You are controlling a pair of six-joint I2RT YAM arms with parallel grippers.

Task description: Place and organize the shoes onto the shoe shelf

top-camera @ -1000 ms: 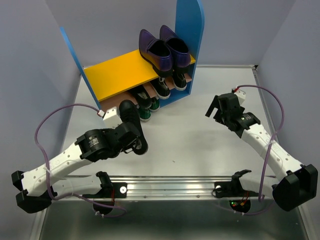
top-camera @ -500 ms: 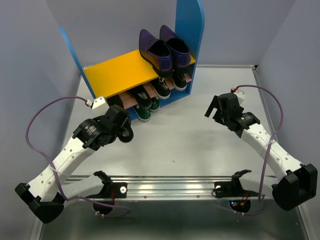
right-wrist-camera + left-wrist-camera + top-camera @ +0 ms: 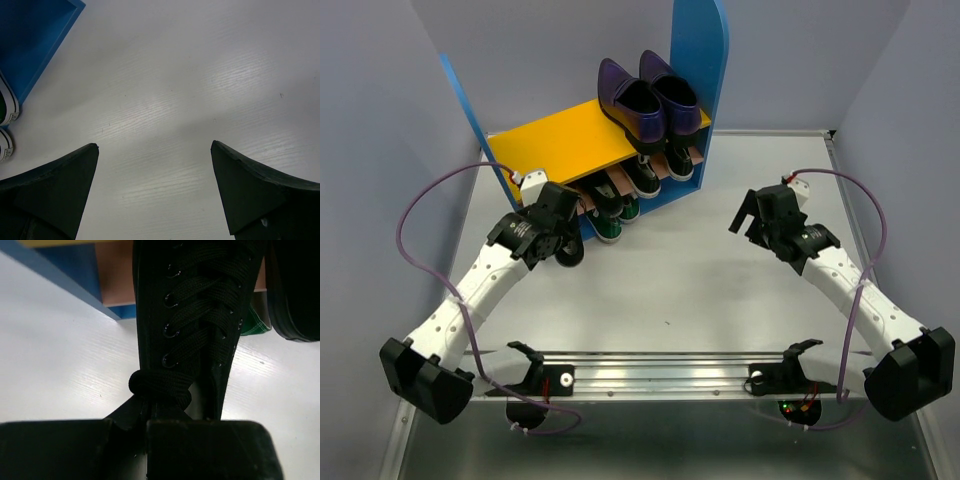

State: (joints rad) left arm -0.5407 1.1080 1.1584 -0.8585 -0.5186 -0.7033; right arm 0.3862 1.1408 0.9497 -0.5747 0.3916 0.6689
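Observation:
My left gripper (image 3: 558, 222) is shut on a black canvas lace-up sneaker (image 3: 570, 247) at the front of the shoe shelf (image 3: 555, 150), by its left side. In the left wrist view the sneaker's laces (image 3: 200, 315) fill the middle, its toe pointing at the tan lower board (image 3: 115, 275). The gripper (image 3: 165, 412) grips it at the knot end. Two purple loafers (image 3: 650, 95) stand on the right of the yellow top board. Green sneakers (image 3: 610, 225) sit below the lower board and other dark shoes (image 3: 642, 180) on it. My right gripper (image 3: 752, 212) is open and empty over bare table (image 3: 155, 150).
The shelf's tall blue right panel (image 3: 698, 70) stands just left of my right gripper and shows in the right wrist view (image 3: 30, 40), with white-soled shoe ends (image 3: 6, 110) beside it. Grey walls close in on both sides. A metal rail (image 3: 660, 375) runs along the near edge.
My left arm has carried the black sneaker from above the table's left middle to the front of the shelf's lower board. The right arm has not moved.

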